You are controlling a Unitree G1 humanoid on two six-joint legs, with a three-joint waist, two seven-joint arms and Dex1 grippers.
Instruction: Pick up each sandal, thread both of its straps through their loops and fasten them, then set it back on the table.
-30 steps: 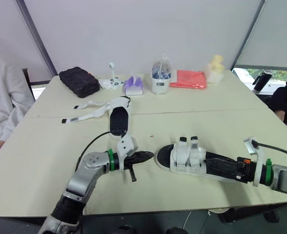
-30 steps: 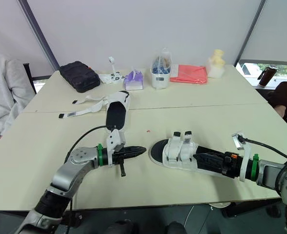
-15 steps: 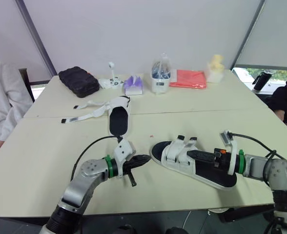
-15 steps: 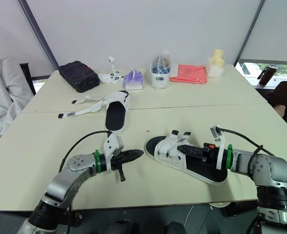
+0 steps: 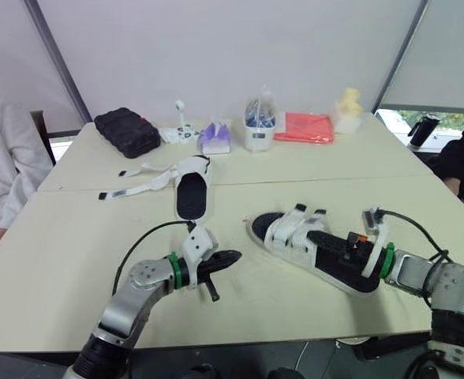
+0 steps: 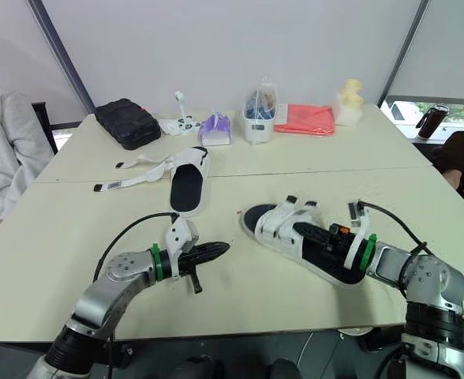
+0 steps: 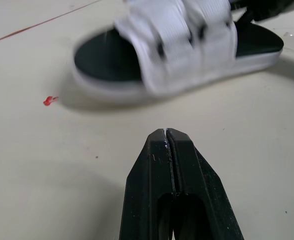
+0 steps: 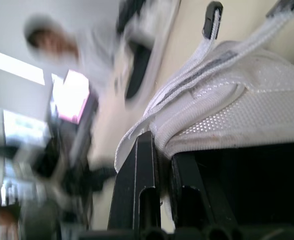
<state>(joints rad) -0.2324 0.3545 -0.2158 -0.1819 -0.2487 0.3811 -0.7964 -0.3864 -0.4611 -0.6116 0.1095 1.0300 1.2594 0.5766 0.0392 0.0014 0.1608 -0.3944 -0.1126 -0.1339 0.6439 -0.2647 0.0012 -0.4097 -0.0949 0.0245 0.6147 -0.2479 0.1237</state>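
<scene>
Right tool (image 5: 317, 237) pinched on the near sandal (image 5: 283, 235) at its strapped upper, holding it tilted at table (image 5: 74, 237) center, likely for set-down since both straps look fastened. Left tool (image 5: 230, 257) closed, empty, idle at its 9 o'clock. Unstrapped sandal (image 5: 191, 193) lies at 11 o'clock, likely next.

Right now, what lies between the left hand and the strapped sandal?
Bare table; the left wrist view shows it between the left hand and the sandal.
</scene>
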